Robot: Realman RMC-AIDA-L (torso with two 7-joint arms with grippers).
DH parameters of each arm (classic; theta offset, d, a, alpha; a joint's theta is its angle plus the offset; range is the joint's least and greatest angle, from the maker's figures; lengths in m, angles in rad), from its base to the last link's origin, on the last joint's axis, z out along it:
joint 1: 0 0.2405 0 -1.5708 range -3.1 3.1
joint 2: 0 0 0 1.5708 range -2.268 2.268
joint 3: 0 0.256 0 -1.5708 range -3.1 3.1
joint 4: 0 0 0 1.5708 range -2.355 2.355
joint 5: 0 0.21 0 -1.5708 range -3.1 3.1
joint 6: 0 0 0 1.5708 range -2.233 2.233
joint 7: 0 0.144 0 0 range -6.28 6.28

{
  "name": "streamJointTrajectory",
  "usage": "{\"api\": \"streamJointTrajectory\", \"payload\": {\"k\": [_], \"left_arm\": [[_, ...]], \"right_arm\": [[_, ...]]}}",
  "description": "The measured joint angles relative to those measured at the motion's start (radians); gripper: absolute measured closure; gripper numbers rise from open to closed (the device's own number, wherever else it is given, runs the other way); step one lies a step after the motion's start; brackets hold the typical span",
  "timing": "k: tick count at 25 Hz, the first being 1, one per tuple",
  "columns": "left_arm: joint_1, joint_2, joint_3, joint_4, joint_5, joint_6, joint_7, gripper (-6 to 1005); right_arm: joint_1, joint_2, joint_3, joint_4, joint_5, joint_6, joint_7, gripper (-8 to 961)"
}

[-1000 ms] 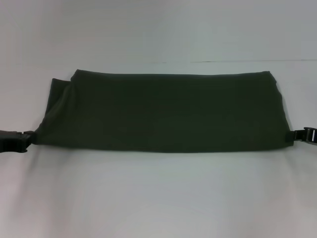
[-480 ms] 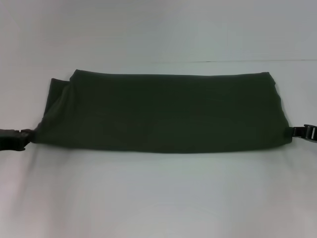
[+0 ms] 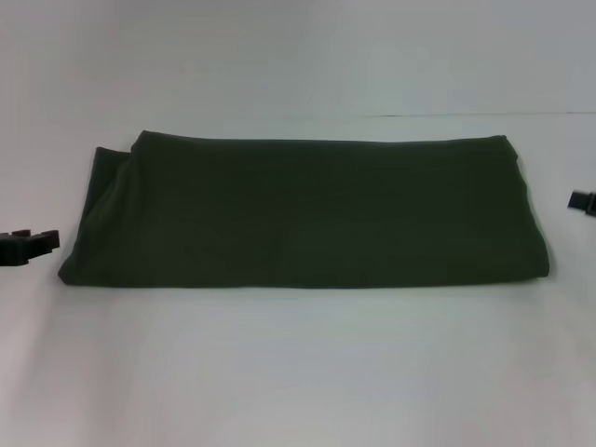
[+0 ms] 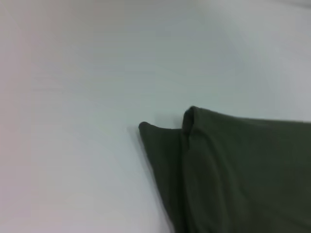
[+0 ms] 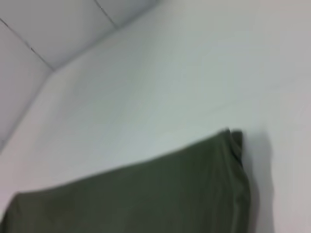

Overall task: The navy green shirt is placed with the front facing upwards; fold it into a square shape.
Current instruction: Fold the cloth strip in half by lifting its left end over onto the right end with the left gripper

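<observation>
The left gripper (image 3: 42, 244) sits just off the left end of the navy green shirt (image 3: 307, 214), near its near-left corner but apart from it, holding nothing; whether it is wide or narrow I cannot tell. The right gripper (image 3: 579, 199) shows only as a dark tip at the right edge, well clear of the cloth and empty, its opening likewise unclear. The shirt lies flat on the white worktop (image 3: 298, 372) as a long band running left to right, plain green side up, with a looser layer poking out at the far-left corner. To my eye the lengthwise fold is done and the crosswise one is due: one end wants gripping at its corners and carrying over onto the other, edges matched, to make the square
</observation>
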Motion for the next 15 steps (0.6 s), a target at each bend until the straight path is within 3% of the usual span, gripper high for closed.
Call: {"api": "streamJointTrajectory", "payload": {"k": [5,10,13,15], "left_arm": [[-0.002,0.006,-0.033,0.024,-0.003,0.106,-0.102,573],[-0.010,0.018,-0.036,0.017,0.005,0.160,-0.241,407],[-0.019,0.027,-0.042,0.018,0.007,0.209,-0.316,321],[-0.026,0.031,-0.045,0.017,0.014,0.235,-0.360,264]], "right_arm": [[0.018,-0.013,-0.007,-0.023,0.041,-0.066,-0.017,585],[0.073,-0.027,-0.105,-0.016,0.013,-0.084,0.019,370],[0.118,-0.038,-0.155,-0.016,-0.025,-0.086,0.065,129],[0.142,-0.044,-0.172,-0.015,-0.050,-0.087,0.082,87]]}}
